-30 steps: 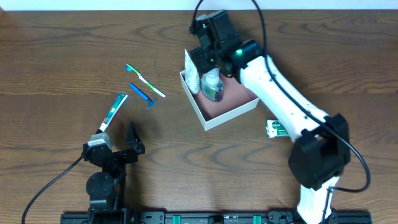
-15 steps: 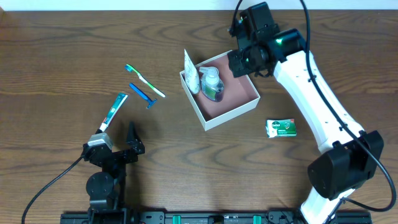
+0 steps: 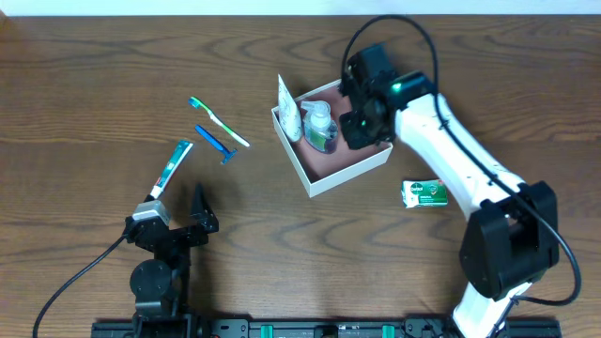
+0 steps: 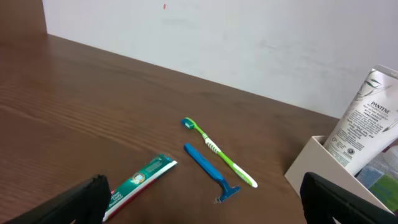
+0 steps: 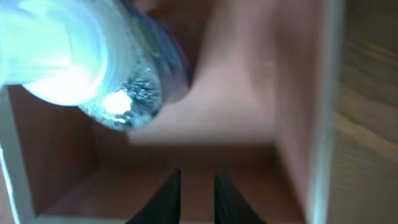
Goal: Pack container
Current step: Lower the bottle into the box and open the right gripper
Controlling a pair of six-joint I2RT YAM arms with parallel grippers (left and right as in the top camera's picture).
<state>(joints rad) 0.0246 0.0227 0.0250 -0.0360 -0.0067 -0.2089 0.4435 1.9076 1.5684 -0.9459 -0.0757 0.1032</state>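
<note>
The container [image 3: 349, 158] sat on the surface [image 3: 94, 94] right of center, with a white tube [image 3: 289, 108] and a clear bottle [image 3: 322, 127] in its left part. The right gripper [image 5: 193, 199] hung just over the pink floor, empty, fingers looking only narrowly apart, though that wrist view was pretty blurry. The left gripper [image 4: 202, 186] was spread wide and empty, with the toothpaste [image 3: 172, 167], razor [image 3: 216, 143] and toothbrush [image 3: 219, 122] lying beyond it.

Clear bottle [image 5: 93, 68]: blurred, cut by the frame's top.
Right gripper [image 5: 196, 180]: blurred; its jaws look slightly apart.
Pantene tube [image 4: 367, 121]: cropped rightward.
</note>
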